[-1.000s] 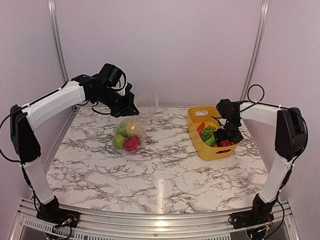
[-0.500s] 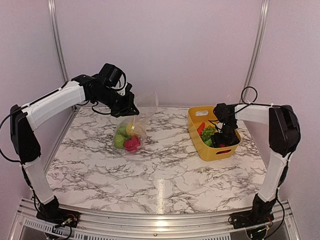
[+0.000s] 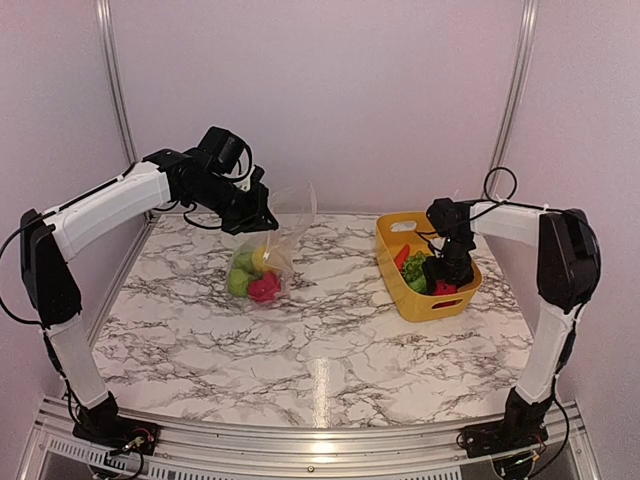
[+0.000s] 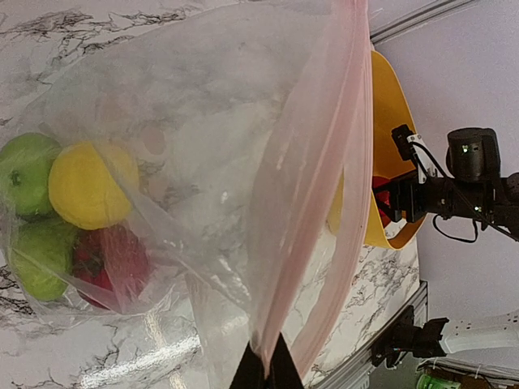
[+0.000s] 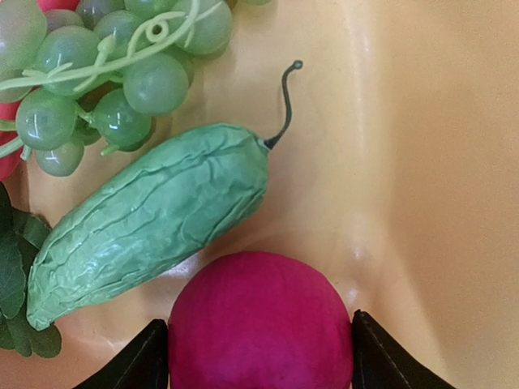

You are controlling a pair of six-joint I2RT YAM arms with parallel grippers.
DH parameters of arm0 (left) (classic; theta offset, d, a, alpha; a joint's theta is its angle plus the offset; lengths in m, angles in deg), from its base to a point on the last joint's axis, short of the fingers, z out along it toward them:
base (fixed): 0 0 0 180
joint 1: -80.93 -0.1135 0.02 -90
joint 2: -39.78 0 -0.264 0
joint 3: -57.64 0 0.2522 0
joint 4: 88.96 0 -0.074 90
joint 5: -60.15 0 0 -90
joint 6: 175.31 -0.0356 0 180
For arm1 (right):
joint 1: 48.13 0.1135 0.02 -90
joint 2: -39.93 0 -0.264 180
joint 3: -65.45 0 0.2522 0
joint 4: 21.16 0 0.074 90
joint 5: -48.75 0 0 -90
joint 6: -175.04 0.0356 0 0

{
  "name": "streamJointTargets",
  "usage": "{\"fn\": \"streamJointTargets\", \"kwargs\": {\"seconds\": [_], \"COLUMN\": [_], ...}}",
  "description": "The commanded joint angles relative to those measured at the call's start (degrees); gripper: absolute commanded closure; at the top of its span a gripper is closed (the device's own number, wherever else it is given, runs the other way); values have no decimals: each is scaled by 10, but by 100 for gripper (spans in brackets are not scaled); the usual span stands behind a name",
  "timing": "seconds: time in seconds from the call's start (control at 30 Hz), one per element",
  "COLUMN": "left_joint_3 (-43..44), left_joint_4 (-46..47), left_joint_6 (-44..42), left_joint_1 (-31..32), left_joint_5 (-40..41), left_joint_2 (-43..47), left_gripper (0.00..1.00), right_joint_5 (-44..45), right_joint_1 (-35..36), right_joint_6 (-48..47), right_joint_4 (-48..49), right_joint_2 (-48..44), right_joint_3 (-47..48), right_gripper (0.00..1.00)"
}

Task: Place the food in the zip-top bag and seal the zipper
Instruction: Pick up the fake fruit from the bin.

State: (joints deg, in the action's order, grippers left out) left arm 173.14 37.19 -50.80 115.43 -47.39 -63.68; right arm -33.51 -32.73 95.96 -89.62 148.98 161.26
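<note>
Right gripper (image 5: 259,353): down in the yellow basket (image 5: 438,162), fingers either side of the magenta fruit (image 5: 259,316). They seem to touch it, but I cannot tell if they are clamped.
Left gripper (image 4: 261,369): pinched tight on the zipper (image 4: 324,203), holding the mouth up.
Zip-top bag (image 4: 203,121): well apart from the basket; its thin mouth may sag closed and block the drop.
Magenta fruit: glossy and round, so it could squirt out of a shallow grip.

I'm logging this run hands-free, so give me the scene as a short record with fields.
Left gripper: pinching the zipper, holding up the mouth of the zip-top bag
In bag: two green fruits, one yellow fruit, one red fruit
Right gripper: in the yellow basket, fingers flanking a magenta fruit; grip unclear
Beside it: green cucumber, green grapes
Bag mouth: open
</note>
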Motion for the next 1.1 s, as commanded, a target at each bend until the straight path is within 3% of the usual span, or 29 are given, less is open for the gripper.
{"fn": "streamJointTargets", "kwargs": {"seconds": [0.0,0.77,1.07], "left_joint_3": [4,0,-11], "left_joint_4": [6,6,6], "left_joint_6": [-4,-3,-3], "left_joint_1": [0,0,0], "left_joint_5": [-3,-2,3], "left_joint_2": [-1,3,9], "left_gripper": [100,100,100], "right_joint_5": [-8,-9,-54], "right_joint_1": [0,7,70], "right_joint_6": [11,14,18], "right_joint_4": [-21,-40,-12], "right_joint_2": [-24,-28,-42], "right_joint_3": [28,111,222], "right_gripper": [31,33,34]}}
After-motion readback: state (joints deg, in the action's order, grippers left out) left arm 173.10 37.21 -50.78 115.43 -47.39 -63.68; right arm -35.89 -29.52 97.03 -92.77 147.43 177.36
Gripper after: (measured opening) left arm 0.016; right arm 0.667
